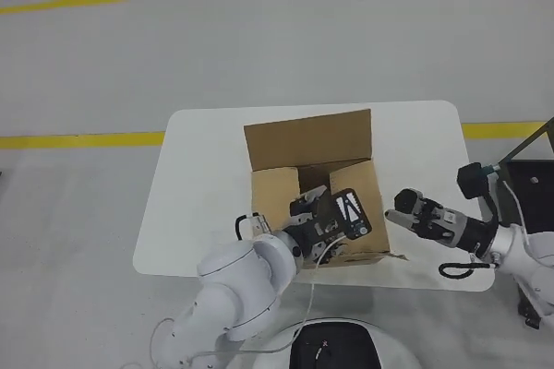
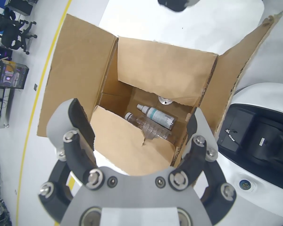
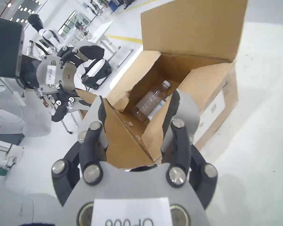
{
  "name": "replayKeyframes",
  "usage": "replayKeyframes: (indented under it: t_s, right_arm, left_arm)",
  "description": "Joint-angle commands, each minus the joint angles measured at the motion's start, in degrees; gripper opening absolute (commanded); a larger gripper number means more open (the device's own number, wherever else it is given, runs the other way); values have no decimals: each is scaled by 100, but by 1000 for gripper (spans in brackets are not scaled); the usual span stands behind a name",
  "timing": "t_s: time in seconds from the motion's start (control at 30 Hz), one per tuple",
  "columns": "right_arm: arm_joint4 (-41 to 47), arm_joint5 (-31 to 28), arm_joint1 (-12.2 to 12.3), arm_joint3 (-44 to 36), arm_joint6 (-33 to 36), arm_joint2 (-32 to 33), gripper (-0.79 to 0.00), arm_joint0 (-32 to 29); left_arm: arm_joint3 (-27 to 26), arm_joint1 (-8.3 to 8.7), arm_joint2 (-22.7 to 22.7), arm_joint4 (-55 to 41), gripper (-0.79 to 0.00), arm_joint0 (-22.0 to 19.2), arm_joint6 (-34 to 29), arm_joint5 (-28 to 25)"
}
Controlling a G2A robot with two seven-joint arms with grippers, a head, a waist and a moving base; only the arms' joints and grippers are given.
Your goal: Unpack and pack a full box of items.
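An open cardboard box stands on the white table, and on its floor a clear plastic bottle lies against a spray bottle with a white cap, with a small round metal piece near them. The left gripper hangs over the box's near edge, looking down into it with its jaws spread wide and holding nothing. The right gripper sits just beside the box's right side, its jaws likewise apart and empty.

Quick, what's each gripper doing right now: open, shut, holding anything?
Left gripper: open, holding nothing, above the box.
Right gripper: open, holding nothing, beside the box.
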Motion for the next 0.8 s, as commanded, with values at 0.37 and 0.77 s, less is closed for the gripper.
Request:
replayKeyframes:
  t_s: [0.37, 0.77]
  right_arm:
    - [844, -925, -5, 425, 1114, -766, -785, 174]
    - [555, -985, 31, 582, 1849, -1221, -785, 396]
  left_arm:
    - [-249, 506, -563, -575, 0, -47, -340, 342]
    - [-138, 659, -656, -665, 0, -48, -325, 328]
